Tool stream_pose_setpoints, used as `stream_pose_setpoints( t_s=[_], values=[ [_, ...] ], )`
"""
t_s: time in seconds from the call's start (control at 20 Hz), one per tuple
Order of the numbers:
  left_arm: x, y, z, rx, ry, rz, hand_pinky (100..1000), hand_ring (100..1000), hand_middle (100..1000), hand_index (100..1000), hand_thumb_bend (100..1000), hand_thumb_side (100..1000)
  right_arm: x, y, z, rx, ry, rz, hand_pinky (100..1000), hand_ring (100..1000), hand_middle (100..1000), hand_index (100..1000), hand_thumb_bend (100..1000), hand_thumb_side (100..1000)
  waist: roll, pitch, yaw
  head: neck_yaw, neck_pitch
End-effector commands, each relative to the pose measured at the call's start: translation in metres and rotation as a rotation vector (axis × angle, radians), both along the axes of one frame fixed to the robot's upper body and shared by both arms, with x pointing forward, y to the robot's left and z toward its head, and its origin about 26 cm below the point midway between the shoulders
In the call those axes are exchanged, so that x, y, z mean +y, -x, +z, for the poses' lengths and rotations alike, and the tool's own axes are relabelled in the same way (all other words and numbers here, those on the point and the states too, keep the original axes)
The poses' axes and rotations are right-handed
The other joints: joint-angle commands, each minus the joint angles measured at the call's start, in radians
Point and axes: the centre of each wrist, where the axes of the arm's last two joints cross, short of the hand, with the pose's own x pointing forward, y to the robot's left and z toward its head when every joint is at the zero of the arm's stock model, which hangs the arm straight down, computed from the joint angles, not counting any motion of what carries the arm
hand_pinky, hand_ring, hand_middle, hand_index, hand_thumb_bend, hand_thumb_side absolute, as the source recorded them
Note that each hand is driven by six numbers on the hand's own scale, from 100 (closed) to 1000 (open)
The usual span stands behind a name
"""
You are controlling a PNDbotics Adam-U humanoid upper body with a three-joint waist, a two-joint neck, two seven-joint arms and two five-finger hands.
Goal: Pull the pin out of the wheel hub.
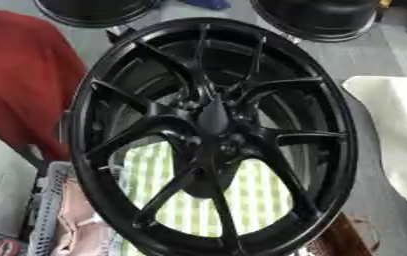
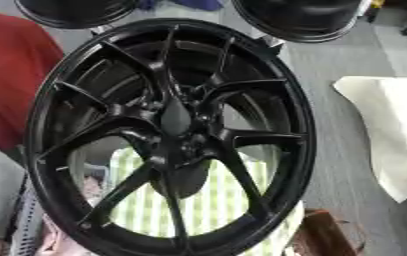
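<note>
A large black wheel hub [image 1: 213,135] with thin paired spokes fills both views, its face turned toward me and its rim [image 1: 82,150] running almost from top to bottom. At its centre sits a dark oval boss [image 1: 213,116] where the spokes meet. I cannot make out a pin on it. A dark rounded shape [image 2: 185,182] shows behind the lower spokes; what it is I cannot tell. Neither of my hands shows in either view.
Two more black wheels [image 1: 93,12] [image 1: 325,20] stand at the top. A red cloth [image 1: 23,85] lies at the left and a white cloth [image 1: 399,130] on the grey floor at the right. Green-and-white checked fabric [image 1: 259,200] shows through the spokes, with a white basket [image 1: 49,210] at lower left.
</note>
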Motion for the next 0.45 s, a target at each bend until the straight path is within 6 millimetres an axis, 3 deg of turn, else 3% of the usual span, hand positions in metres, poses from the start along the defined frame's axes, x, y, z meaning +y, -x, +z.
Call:
stream_pose_setpoints(
  t_s=[0.05, 0.2, 0.45],
  values=[
    [-0.028, 0.025, 0.012, -0.19, 0.211, -0.156, 911, 689, 653, 798, 100, 649, -0.003, 0.001, 0.008, -0.026, 0.03, 0.002, 634, 702, 592, 686, 100, 362, 0.001, -0.019, 0.002, 0.001, -0.008],
    [-0.051, 0.038, -0.002, -0.272, 0.397, -0.258, 909, 686, 654, 798, 100, 634, -0.003, 0.001, 0.009, -0.033, 0.028, 0.005, 634, 702, 592, 686, 100, 362, -0.004, -0.018, 0.003, 0.002, -0.013],
    [-0.051, 0.033, -0.045, -0.294, 0.587, -0.27, 914, 683, 652, 800, 100, 682, -0.003, 0.001, 0.008, -0.039, 0.022, 0.003, 635, 702, 593, 687, 100, 361, -0.017, -0.011, -0.001, 0.006, -0.021]
  ],
)
